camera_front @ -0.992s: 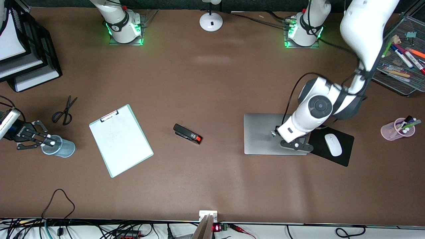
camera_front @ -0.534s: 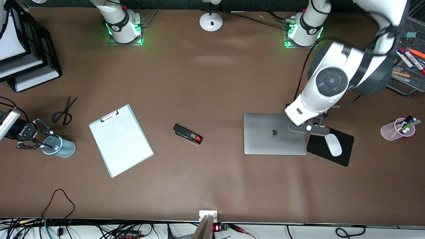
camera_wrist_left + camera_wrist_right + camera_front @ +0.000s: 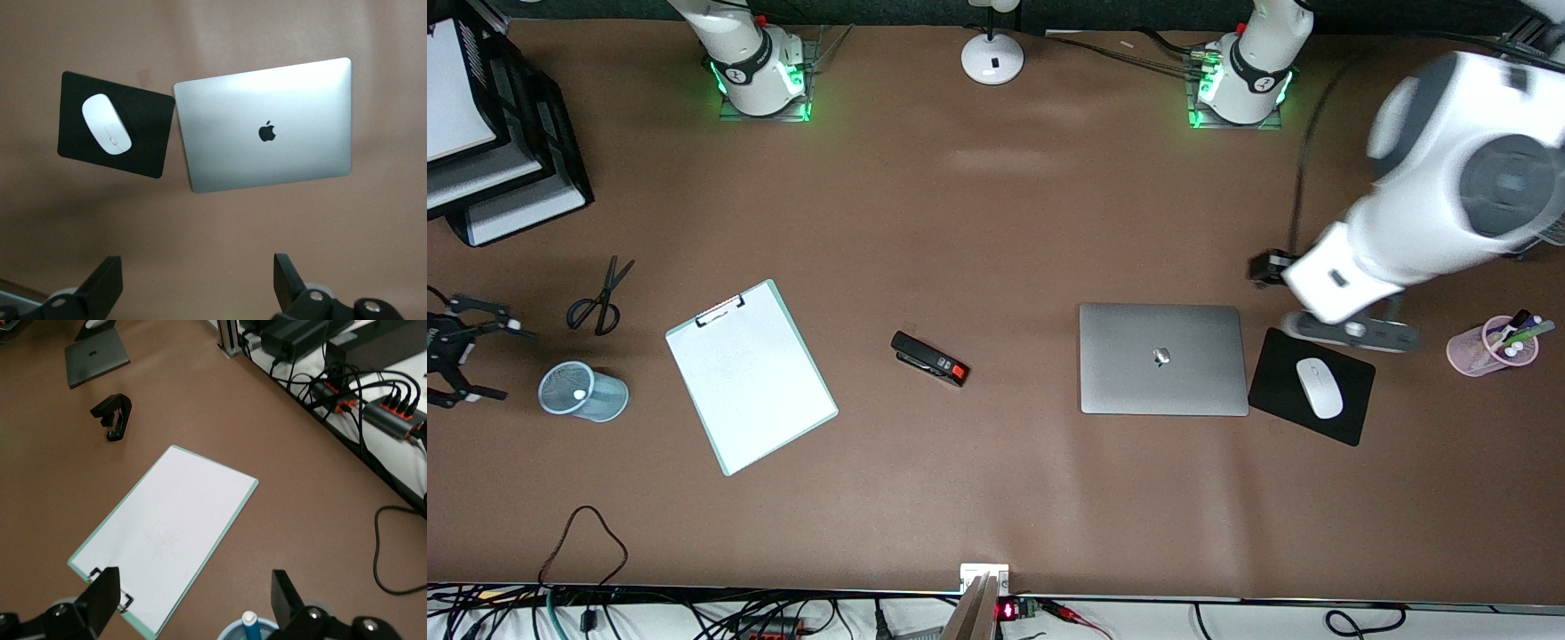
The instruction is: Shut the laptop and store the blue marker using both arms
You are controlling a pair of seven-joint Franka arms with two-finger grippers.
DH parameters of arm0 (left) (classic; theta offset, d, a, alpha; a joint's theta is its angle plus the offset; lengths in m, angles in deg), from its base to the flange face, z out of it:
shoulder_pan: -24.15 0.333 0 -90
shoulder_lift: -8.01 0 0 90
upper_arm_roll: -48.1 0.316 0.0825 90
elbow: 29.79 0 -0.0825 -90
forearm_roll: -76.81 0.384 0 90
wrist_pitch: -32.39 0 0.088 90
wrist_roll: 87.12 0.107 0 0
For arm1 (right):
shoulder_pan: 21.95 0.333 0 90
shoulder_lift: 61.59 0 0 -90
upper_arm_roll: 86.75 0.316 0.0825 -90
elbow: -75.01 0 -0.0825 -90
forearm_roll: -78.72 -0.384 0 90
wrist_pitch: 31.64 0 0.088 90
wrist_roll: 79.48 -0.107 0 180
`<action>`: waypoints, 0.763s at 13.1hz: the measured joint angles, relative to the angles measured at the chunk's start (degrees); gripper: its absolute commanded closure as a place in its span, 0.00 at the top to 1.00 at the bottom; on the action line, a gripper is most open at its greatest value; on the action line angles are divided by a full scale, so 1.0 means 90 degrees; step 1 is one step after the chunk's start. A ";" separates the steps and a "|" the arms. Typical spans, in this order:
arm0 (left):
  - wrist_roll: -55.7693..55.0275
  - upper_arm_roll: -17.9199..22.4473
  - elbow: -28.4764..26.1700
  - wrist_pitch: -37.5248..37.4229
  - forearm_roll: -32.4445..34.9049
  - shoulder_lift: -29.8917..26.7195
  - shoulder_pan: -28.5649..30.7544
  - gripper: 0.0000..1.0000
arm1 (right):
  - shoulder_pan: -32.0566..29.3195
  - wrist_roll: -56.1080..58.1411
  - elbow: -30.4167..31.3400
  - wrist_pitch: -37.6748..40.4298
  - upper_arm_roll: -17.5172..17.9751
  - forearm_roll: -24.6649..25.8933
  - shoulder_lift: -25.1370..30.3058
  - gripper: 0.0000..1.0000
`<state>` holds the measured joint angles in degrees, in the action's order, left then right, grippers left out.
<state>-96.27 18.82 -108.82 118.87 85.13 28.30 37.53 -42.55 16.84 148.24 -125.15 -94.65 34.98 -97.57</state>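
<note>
Right gripper edge-cropped, blue marker mostly hidden

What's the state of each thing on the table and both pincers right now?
laptop: lid closed, flat on the table.
blue marker: standing in the blue mesh cup, white end up.
left pincer: open, empty, above the mouse pad.
right pincer: open, empty, beside the cup.
scissors: closed, lying flat.
stapler: shut.
clipboard: flat, clip closed.

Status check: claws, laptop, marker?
Left claw open above mouse pad. Right claw open beside cup. Laptop shut; blue marker in cup.
</note>
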 measured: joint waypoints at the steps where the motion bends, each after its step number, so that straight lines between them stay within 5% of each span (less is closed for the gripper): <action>1: 0.0096 0.0022 0.0085 -0.0002 -0.0071 -0.0052 0.0118 1.00 | 0.0117 -0.0621 -0.0248 0.0177 0.0016 0.0399 0.0090 1.00; 3: 0.0117 0.0479 0.0114 -0.0057 -0.0137 -0.0418 -0.0257 1.00 | 0.0472 -0.1775 -0.0690 0.0388 0.0032 0.1163 0.0230 1.00; 7: 0.0135 0.2605 -0.0479 0.0056 -0.0723 -0.1318 -0.2121 1.00 | 0.1234 -0.4061 -0.1019 0.0682 0.0038 0.2203 0.0332 1.00; 10: 0.0459 0.3011 -0.1630 0.1143 -0.0854 -0.1958 -0.2137 1.00 | 0.1688 -0.5567 -0.1144 0.1172 0.0036 0.2796 0.0586 1.00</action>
<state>-92.14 45.92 -123.49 129.15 77.45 10.67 18.30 -27.36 -33.26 137.94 -114.60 -94.33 60.15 -92.30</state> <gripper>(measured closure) 0.000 0.000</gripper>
